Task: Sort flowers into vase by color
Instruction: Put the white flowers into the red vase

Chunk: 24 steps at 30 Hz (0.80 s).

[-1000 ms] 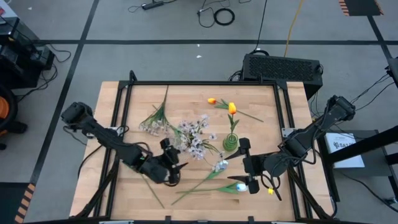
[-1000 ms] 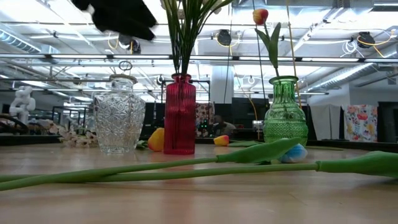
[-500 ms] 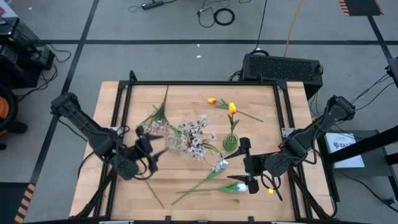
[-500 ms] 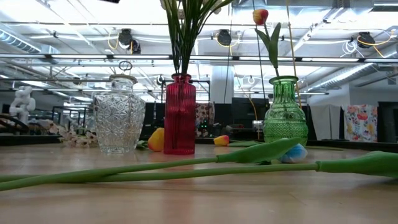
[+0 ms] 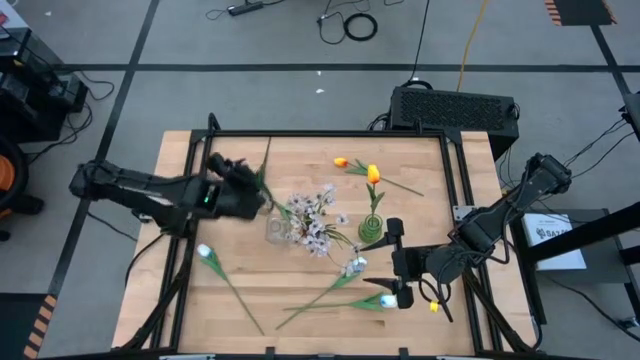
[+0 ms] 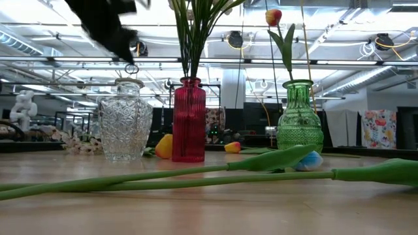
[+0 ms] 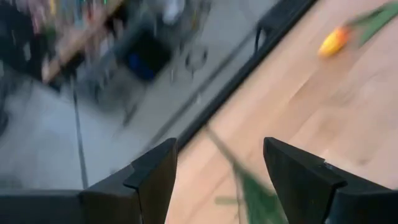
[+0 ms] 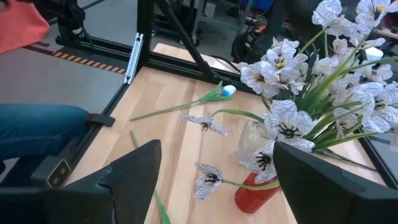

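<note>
Nearest the lower edge of the high view, two pale-blue tulips (image 5: 385, 300) are seen lying on the wooden surface (image 5: 420, 170), and a third (image 5: 205, 253) lies at lower left. The right hand (image 5: 396, 268) is held open high above them. At centre, pink-white blossoms (image 5: 318, 222) fill the red vase (image 6: 189, 121), with a clear vase (image 6: 125, 128) and green vase (image 5: 371, 231) beside. Farther up, the left hand (image 5: 243, 186) is spread open, empty. An orange tulip (image 5: 342, 162) lies beyond.

Black equipment box (image 5: 455, 107) at upper right, behind wooden table (image 5: 420, 225); coiled cable (image 5: 360, 27) on floor, top centre.
</note>
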Each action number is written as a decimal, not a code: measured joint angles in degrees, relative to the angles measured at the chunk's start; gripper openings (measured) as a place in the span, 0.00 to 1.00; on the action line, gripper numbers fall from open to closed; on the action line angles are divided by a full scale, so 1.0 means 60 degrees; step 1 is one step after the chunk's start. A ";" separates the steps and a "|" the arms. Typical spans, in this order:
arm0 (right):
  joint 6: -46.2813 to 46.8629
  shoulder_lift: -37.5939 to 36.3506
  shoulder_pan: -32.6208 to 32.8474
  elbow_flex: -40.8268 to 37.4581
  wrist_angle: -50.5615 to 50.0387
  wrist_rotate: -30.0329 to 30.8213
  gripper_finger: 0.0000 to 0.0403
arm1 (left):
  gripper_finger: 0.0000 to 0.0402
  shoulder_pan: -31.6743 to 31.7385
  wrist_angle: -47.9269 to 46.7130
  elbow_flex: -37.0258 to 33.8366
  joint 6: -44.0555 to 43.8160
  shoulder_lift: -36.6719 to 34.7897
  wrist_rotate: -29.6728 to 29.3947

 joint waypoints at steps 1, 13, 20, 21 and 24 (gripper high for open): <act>-0.0040 0.0000 0.0000 0.0000 0.0000 -0.0003 0.75 | 0.61 0.0596 0.0012 -0.0082 0.0098 0.0007 0.0516; -0.0052 0.0000 0.0000 0.0000 -0.0010 -0.0007 0.75 | 0.61 0.6578 0.5026 -0.2190 0.2091 0.0486 0.6314; -0.0052 0.0000 0.0000 0.0000 -0.0018 -0.0010 0.75 | 0.61 0.6895 0.6780 -0.3136 0.1974 0.1744 0.6627; -0.0033 0.0000 0.0000 0.0000 -0.0020 -0.0011 0.75 | 0.61 0.6893 0.6847 -0.3136 0.1875 0.1913 0.6757; 0.0164 0.0000 0.0000 0.0000 -0.0029 -0.0011 0.75 | 0.61 0.6894 0.6946 -0.3136 0.1765 0.2368 0.6947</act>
